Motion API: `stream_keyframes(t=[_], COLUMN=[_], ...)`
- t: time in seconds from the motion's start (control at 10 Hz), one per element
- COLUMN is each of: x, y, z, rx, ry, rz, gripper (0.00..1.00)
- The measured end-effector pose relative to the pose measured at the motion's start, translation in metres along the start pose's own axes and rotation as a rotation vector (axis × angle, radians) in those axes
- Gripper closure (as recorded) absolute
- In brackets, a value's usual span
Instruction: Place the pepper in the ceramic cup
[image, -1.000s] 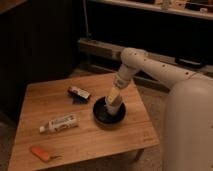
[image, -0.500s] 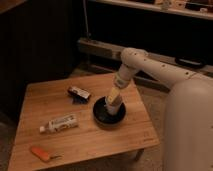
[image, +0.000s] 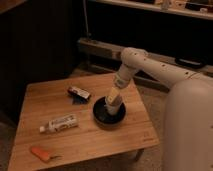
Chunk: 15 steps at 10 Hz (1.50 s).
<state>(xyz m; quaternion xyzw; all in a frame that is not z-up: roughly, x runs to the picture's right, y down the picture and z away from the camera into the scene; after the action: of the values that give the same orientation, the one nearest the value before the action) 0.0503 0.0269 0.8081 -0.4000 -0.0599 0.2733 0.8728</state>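
The orange pepper (image: 40, 153) lies at the table's front left corner, thin stem end pointing right. My gripper (image: 114, 100) reaches down over the black bowl (image: 102, 116) at the table's middle right, far from the pepper. A small white tapered shape, apparently the ceramic cup (image: 114, 108), sits right under the gripper inside the bowl. The gripper hides the cup's top, and I cannot tell whether it touches the cup.
A white tube with a label (image: 59, 123) lies left of the bowl, between the bowl and the pepper. A small dark packet (image: 79, 93) lies behind it. The wooden table (image: 45, 100) ends close behind the bowl on the right. My white base (image: 190, 130) stands at the right.
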Motion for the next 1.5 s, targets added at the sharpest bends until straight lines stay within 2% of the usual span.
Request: stream_keyframes(t=[0.2, 0.4, 0.6, 0.7, 0.9, 1.5], x=[-0.024, -0.054, -0.071, -0.081, -0.088, -0.089], y=[0.021, 0.069, 0.115, 0.145, 0.174, 0.179], z=[-0.012, -0.02, -0.016, -0.008, 0.001, 0.002], rx=[0.08, 0.169, 0.215, 0.232, 0.249, 0.255], ry=[0.009, 0.017, 0.02, 0.031, 0.044, 0.047], rz=[-0.053, -0.138, -0.216, -0.276, -0.334, -0.347], gripper=[0.2, 0.2, 0.2, 0.2, 0.2, 0.2])
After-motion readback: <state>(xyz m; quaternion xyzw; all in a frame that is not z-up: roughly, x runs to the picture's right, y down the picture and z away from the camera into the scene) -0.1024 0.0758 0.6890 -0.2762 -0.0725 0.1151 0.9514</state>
